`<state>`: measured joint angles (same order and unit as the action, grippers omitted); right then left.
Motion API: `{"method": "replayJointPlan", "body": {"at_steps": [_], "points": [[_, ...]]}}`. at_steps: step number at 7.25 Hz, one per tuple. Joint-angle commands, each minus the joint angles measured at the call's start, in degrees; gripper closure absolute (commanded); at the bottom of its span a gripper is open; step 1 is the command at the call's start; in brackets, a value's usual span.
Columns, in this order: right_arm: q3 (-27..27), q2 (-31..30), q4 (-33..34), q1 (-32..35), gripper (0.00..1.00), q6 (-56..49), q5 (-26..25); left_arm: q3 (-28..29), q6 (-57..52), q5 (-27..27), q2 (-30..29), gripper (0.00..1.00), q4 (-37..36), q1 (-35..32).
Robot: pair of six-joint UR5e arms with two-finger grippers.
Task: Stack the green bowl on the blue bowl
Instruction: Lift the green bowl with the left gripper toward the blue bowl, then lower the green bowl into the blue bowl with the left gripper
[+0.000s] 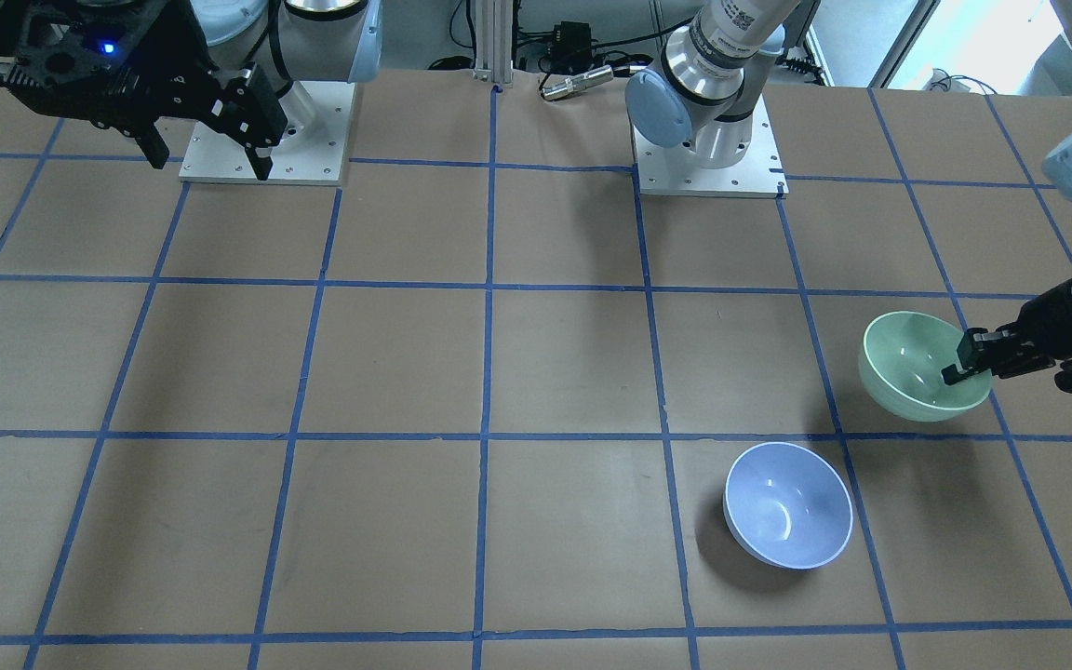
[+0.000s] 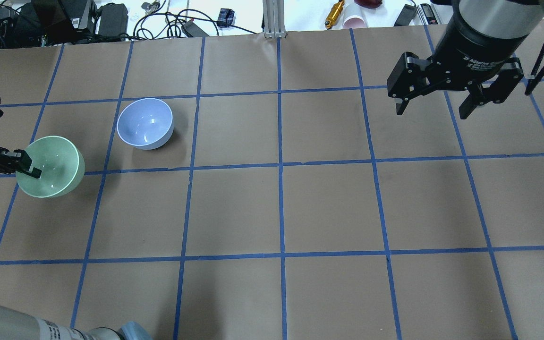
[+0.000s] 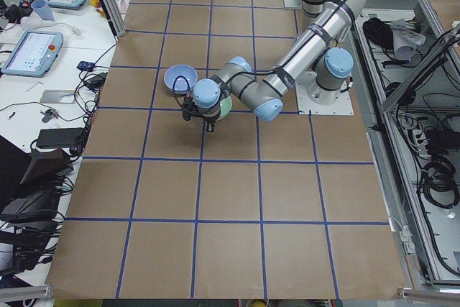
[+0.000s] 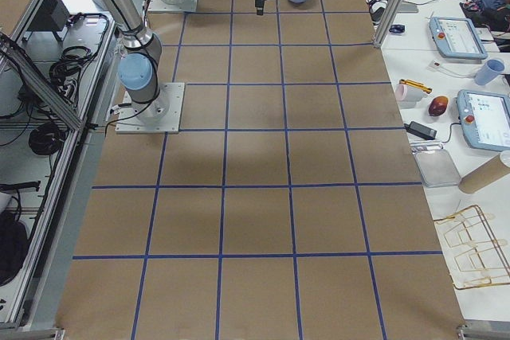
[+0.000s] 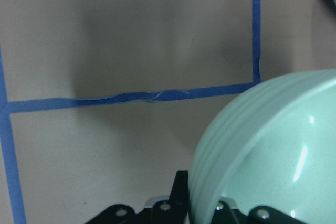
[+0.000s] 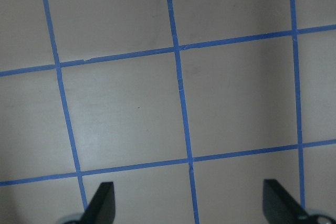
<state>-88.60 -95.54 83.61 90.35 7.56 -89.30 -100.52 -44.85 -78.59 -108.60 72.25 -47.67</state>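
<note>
Nearest the robot, the left gripper (image 2: 29, 169) is pinched on the green bowl (image 2: 57, 165) at its rim, one finger inside the wall and the other outside. That is a sensible hold for a smooth, glossy bowl with no handle. The bowl hangs mouth-up and a little tilted. Its shadow lies offset on the table (image 2: 328, 208), so I judge it lifted clear. Just beyond it, apart and not touching, the blue bowl (image 2: 145, 123) sits upright and empty on the paper, ready to take the green one. Bare taped table lies between the two bowls, with nothing in the path. Well off to the other side, the right gripper (image 2: 431, 113) hangs high, spread wide and empty, out of the way. Past the far edge lie cables (image 2: 168, 21) and a pink cup (image 2: 354, 21), off the work area.
</note>
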Motion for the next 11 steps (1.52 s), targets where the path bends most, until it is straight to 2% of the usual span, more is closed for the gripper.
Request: {"method": "replayJointPlan", "body": {"at_steps": [1, 3, 4, 5, 8, 10, 11], "points": [[-0.08, 0.0, 0.06, 0.0, 0.0, 0.0, 0.0, 0.67, 3.44, 0.8, -0.2, 1.0, 0.96, -1.98], [0.0, 0.0, 0.06, 0.0, 0.0, 0.0, 0.0, 2.68, 9.14, 0.89, -0.29, 1.0, 1.92, -6.28], [0.0, 0.0, 0.06, 0.0, 0.0, 0.0, 0.0, 3.91, 12.73, 5.07, -0.55, 1.0, 3.24, -7.6], [0.0, 0.0, 0.06, 0.0, 0.0, 0.0, 0.0, 4.79, 15.64, 5.81, -0.99, 1.0, 3.86, -8.92], [0.0, 0.0, 0.06, 0.0, 0.0, 0.0, 0.0, 6.47, 25.47, 6.08, -1.43, 1.0, 3.6, -15.24], [0.0, 0.0, -0.03, 0.0, 0.0, 0.0, 0.0, 7.08, 30.76, 10.01, -2.92, 1.0, 2.2, -16.58], [0.0, 0.0, -0.03, 0.0, 0.0, 0.0, 0.0, 8.31, 32.26, 10.12, -3.54, 1.0, 2.19, -17.89]]}}
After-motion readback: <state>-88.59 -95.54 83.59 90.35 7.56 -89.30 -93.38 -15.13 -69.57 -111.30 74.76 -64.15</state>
